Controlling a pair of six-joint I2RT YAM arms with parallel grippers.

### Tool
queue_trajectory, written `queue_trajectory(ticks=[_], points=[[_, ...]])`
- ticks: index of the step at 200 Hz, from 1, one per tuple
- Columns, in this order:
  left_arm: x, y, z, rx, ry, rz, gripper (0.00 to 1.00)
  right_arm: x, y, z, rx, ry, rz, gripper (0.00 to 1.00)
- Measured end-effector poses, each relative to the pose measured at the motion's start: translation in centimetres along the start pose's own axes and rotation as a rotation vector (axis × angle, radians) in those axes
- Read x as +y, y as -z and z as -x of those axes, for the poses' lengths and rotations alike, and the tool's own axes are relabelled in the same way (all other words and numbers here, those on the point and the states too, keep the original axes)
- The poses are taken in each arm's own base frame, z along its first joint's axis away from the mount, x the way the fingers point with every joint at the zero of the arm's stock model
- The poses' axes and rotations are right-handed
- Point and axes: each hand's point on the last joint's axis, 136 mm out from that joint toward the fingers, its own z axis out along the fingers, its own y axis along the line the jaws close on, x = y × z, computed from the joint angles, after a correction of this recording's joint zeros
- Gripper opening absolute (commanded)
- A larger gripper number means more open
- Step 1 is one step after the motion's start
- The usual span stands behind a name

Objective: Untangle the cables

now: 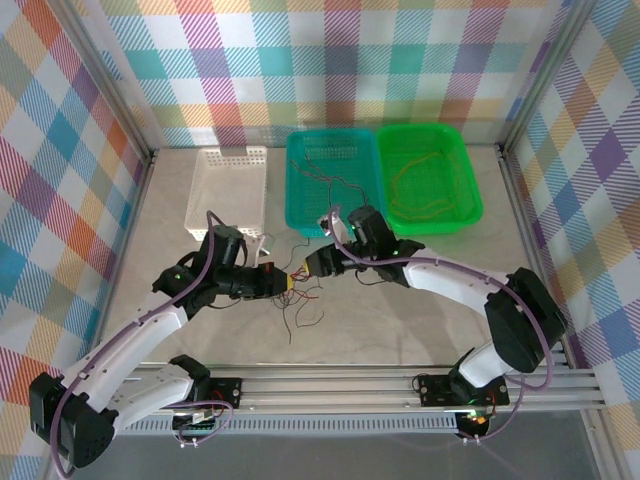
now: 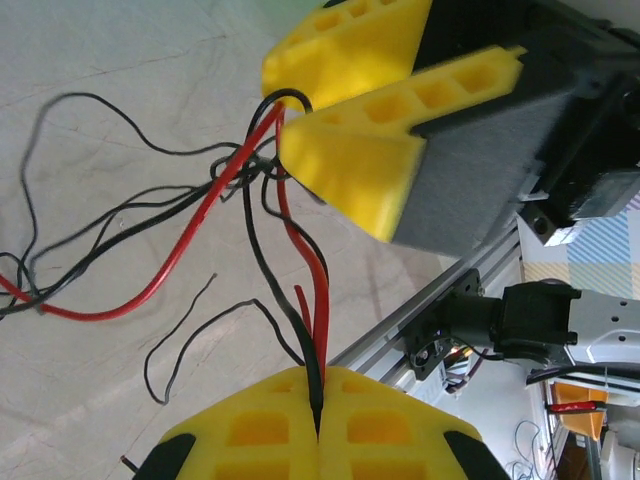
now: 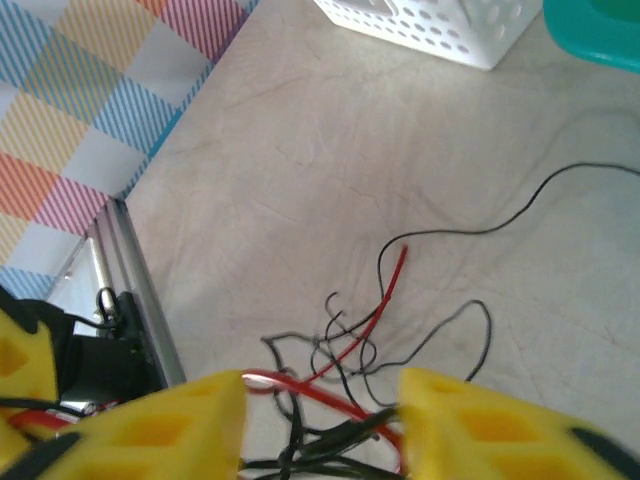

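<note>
left end effector [image 2: 318, 392] pinched; right end effector [image 3: 320, 392] parted

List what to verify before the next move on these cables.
1. Left gripper clamped on the cables: ok, shut on red and black strands.
2. Right gripper clamped: not ok, jaws apart with strands lying loose between them.
3. Strands separated: not ok, red and black are tangled in the air.
4. Grippers apart from each other: not ok, only a short span of cable runs between them.
5. Which strand the right gripper would take: cannot tell.
</note>
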Motion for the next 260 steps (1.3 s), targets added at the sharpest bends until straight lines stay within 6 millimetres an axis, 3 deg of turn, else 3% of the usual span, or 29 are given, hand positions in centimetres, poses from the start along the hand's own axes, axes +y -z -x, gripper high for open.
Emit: queue_trajectory(ticks=[15, 31, 65, 90, 126, 141, 164, 186, 222, 243, 260], points=[[0.0, 0.0, 0.1, -0.003, -0.002, 0.000, 0.00, -0.4, 0.0, 0.1, -0.011, -0.003, -0.028, 0.08], [0.0, 0.0, 0.1, -0.006, -0.004, 0.004, 0.00, -0.8, 0.7, 0.3, -0.036, 0.002, -0.064, 0.00], [0.2, -0.1, 0.1, -0.011, -0.004, 0.014, 0.00, -0.9, 3.3, 1.4, -0.104, 0.042, -0.158, 0.00], [1.5, -0.3, 0.0, -0.021, 0.012, 0.064, 0.00, -1.4, 5.7, 2.3, -0.160, 0.049, -0.256, 0.00], [1.2, -0.2, 1.0, -0.075, -0.017, 0.075, 0.00, -2.0, 9.3, 1.5, -0.170, -0.001, -0.307, 0.00], [1.8, 0.0, 1.1, -0.092, -0.014, 0.111, 0.00, -3.9, 12.1, 1.7, -0.214, -0.059, -0.372, 0.00], [4.6, 0.5, 0.2, -0.081, 0.045, 0.231, 0.00, -8.6, 19.0, 2.2, -0.352, -0.187, -0.566, 0.00], [6.2, 0.4, -0.7, -0.061, 0.074, 0.294, 0.00, -9.3, 22.3, 1.7, -0.408, -0.237, -0.627, 0.00], [7.9, 0.2, -1.4, -0.049, 0.105, 0.354, 0.02, -10.6, 23.8, -0.2, -0.379, -0.315, -0.677, 0.00], [8.0, -0.2, -1.4, -0.048, 0.122, 0.340, 0.01, -9.6, 23.1, 0.0, -0.373, -0.312, -0.589, 0.00], [7.5, -1.1, -1.2, -0.042, 0.136, 0.299, 0.01, -7.8, 21.4, 0.3, -0.359, -0.279, -0.452, 0.15]])
